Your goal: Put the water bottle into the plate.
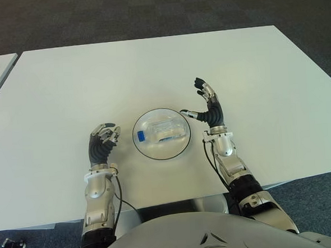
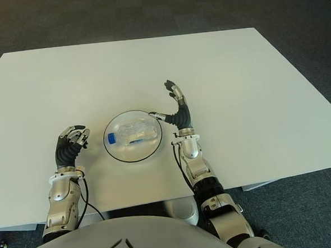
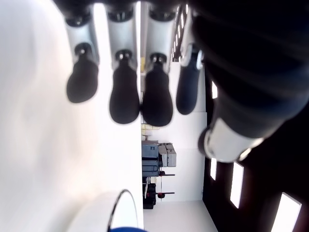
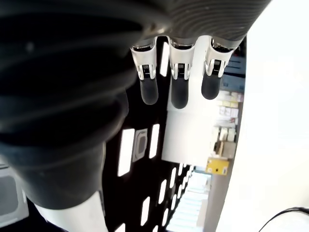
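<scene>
Both hands empty: water bottle [image 1: 161, 130] lay on its side in plate [image 1: 146, 150]. Right hand [image 1: 208, 107] spread wide, thumb tip at plate rim; retracting could nudge it. Left hand [image 1: 102, 142] curled beside plate.
</scene>
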